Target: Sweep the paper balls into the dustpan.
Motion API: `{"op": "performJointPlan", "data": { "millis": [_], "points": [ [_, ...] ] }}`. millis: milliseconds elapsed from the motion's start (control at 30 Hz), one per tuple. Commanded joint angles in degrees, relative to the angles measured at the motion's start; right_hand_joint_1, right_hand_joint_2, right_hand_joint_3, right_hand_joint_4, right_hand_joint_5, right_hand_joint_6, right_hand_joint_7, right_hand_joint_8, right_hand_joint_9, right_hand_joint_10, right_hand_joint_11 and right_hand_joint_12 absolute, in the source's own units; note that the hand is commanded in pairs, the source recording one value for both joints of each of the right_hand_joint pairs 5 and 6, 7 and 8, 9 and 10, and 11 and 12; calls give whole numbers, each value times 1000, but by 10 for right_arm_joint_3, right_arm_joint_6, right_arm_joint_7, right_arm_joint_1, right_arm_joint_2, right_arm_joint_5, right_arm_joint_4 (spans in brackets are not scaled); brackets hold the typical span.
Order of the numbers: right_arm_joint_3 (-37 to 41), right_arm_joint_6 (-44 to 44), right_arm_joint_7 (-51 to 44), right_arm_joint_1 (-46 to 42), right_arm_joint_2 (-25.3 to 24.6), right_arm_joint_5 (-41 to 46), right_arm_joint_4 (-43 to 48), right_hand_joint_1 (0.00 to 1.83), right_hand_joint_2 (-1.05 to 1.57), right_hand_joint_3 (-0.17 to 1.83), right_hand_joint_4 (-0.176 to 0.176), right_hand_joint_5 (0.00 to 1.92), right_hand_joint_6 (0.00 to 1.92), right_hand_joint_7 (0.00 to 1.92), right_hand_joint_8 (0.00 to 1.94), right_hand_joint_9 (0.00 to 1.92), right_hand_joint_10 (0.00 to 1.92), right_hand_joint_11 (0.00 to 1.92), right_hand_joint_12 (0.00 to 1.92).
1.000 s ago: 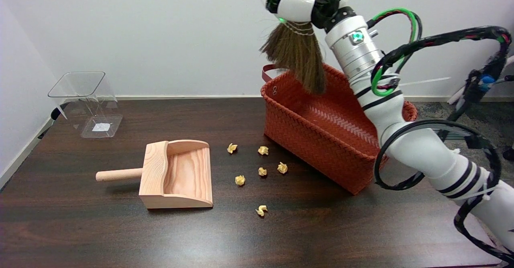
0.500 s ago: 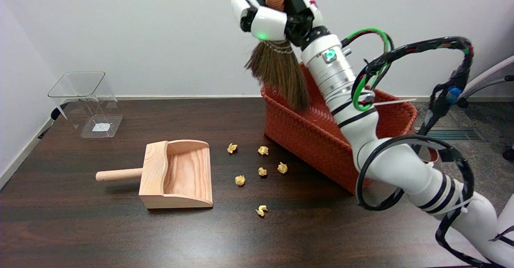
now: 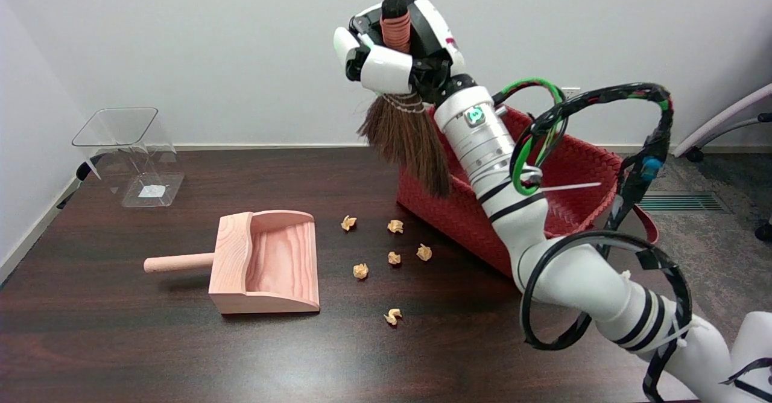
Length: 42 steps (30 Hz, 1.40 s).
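My right hand (image 3: 395,50) grips the wrapped handle of a small brown hand broom (image 3: 407,140), held upright in the air with its bristles hanging over the near-left corner of the red basket. Several crumpled yellow paper balls lie on the dark table below, among them one (image 3: 348,222) nearest the dustpan, one (image 3: 395,226) by the basket and one (image 3: 392,316) nearest me. The wooden dustpan (image 3: 265,262) sits left of them, its open mouth facing right and its round handle pointing left. The bristles hang well above the balls.
A red woven basket (image 3: 458,213) stands right of the balls, partly behind my forearm. A clear plastic container (image 3: 129,155) stands upright at the table's far left. The wall runs along the table's far edge.
My right hand has carried the broom down and to the left, from above the basket's middle to over its near-left corner. The balls and dustpan have not moved.
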Motion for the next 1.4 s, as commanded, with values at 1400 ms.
{"op": "performJointPlan", "data": {
  "millis": [1400],
  "points": [
    [5, 111, 7, -88, -148, -63, 191, 1084, 968, 1048, 0, 1920, 1920, 1920, 1920, 1920, 1920, 1920, 1920]
  ]
}}
